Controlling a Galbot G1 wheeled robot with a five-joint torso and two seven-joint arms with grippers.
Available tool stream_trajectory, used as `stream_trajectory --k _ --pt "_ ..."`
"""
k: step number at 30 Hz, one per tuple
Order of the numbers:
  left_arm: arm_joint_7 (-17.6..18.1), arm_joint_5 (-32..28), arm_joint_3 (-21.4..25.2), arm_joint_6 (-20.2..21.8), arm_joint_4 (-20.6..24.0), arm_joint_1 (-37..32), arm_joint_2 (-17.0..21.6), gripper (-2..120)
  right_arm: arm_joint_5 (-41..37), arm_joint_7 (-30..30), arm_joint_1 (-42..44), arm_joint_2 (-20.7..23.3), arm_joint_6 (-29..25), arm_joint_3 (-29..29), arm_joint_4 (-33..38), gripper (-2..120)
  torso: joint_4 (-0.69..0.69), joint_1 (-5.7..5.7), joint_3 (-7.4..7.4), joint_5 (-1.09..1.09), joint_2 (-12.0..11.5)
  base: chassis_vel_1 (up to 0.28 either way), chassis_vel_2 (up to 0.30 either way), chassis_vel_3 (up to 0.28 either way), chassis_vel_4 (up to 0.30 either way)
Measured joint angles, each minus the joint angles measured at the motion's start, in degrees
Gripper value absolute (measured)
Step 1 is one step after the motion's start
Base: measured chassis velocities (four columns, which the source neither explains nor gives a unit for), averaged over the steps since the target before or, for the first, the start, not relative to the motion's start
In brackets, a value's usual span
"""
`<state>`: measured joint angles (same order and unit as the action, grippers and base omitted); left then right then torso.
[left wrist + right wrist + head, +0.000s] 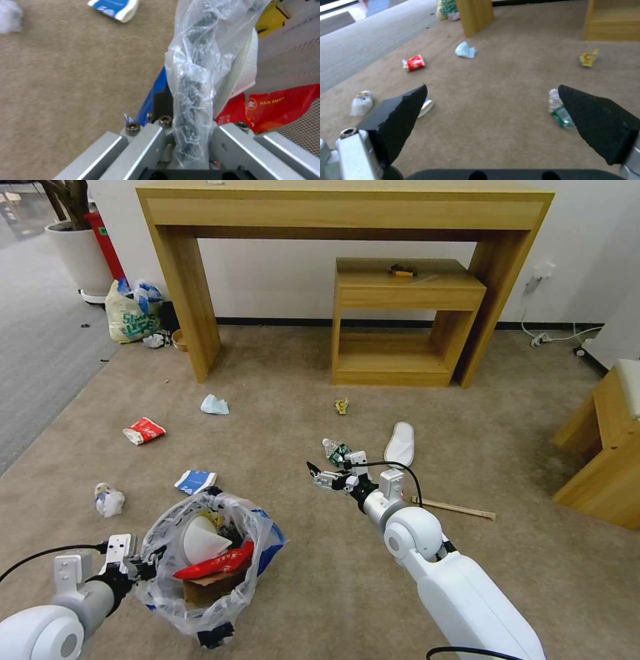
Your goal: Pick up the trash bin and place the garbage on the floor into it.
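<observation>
Two arms out: left gripper (186,140) pinches the trash bin (207,560) rim, bin held low at left; right gripper (493,110) stretched forward above carpet, jaws spread, just beside one bottle (335,451). Floor: one slipper (400,445), one stick (453,507), two cartons

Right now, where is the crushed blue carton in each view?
Head view: blue carton on the carpet just beyond the trash bin.
Left wrist view: on carpet past the bin's bagged rim.
Right wrist view: half hidden behind one open jaw.
Shared landmark: the white wad near it.
</observation>
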<state>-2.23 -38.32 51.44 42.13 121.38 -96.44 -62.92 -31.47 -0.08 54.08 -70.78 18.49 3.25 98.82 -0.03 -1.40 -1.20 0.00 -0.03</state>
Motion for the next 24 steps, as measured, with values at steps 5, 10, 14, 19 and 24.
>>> stream_trajectory --k 5,10,14,19,24 --pt "-0.1 0.2 -0.2 0.0 0.4 0.0 -0.4 0 0.0 0.2 0.6 0.4 0.0 0.7 0.5 100 -0.01 0.0 0.0 0.01 0.0 -0.15 -0.149 0.148 0.14" --pt "-0.2 0.7 -0.3 0.0 0.7 -0.4 -0.7 0 0.1 0.2 1.1 0.5 -0.1 1.1 0.6 100 0.01 0.0 0.0 0.01 0.0 -0.131 -0.123 0.138 0.139" --pt "-0.3 1.0 -0.3 0.0 1.0 -0.9 -1.0 0 0.1 0.2 1.5 0.5 -0.1 1.3 0.6 100 0.02 0.0 0.0 0.0 0.0 -0.106 -0.116 0.107 0.11" --pt "-0.5 1.1 -0.2 0.0 1.4 -1.5 -1.2 0 0.2 0.3 1.8 0.3 -0.2 1.4 0.6 100 0.01 0.0 0.0 0.01 0.0 -0.127 -0.13 0.119 0.125" --pt "-0.8 1.6 -0.2 0.0 1.6 -1.8 -1.5 0 0.3 0.4 2.4 0.4 -0.3 1.6 0.7 100 0.0 0.0 0.0 0.01 0.0 -0.128 -0.131 0.129 0.127"
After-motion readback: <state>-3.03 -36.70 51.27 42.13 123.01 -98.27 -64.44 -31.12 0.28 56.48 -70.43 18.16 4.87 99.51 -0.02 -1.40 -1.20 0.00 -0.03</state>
